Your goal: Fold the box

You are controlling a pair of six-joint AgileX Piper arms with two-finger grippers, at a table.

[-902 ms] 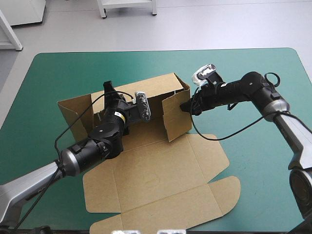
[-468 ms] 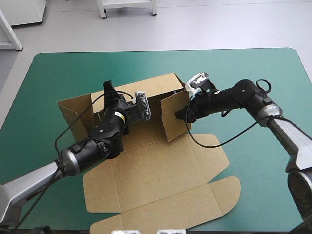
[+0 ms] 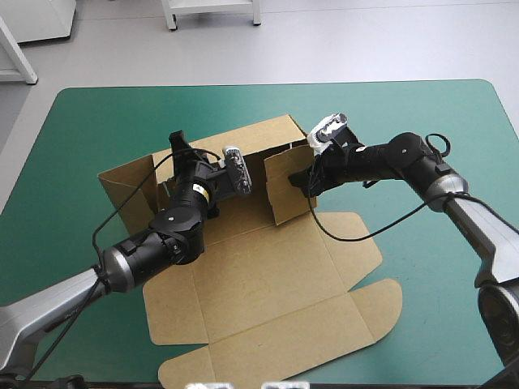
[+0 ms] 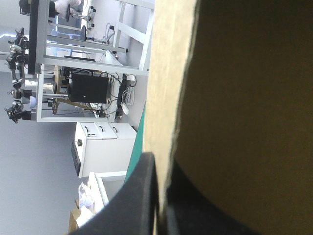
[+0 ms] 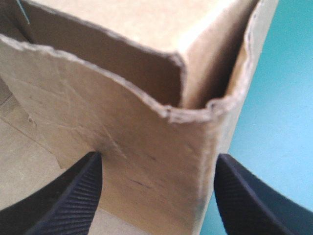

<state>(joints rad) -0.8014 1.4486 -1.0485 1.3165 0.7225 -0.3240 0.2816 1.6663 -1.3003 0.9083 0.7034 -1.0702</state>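
- Lying near the middle of the teal-green bench [image 3: 454, 121], the brown box [image 3: 268, 284] is partly set up, with its broad near panels flat on the cover.
- Its far wall [image 3: 259, 142] stands raised, and a side flap [image 3: 284, 190] stands upright at the right end.
- The left gripper [image 3: 178, 146] grips the top edge of the far wall toward its left part. In the left wrist view its black fingers [image 4: 139, 196] are all but closed, with the board sheet between them.
- The right gripper [image 3: 304, 180] is at the side flap. Its fingers [image 5: 73, 196] are spread wide, one on either side of the flap's rough-edged board.
- A narrow gap shows between the side flap and the corner of the far wall.
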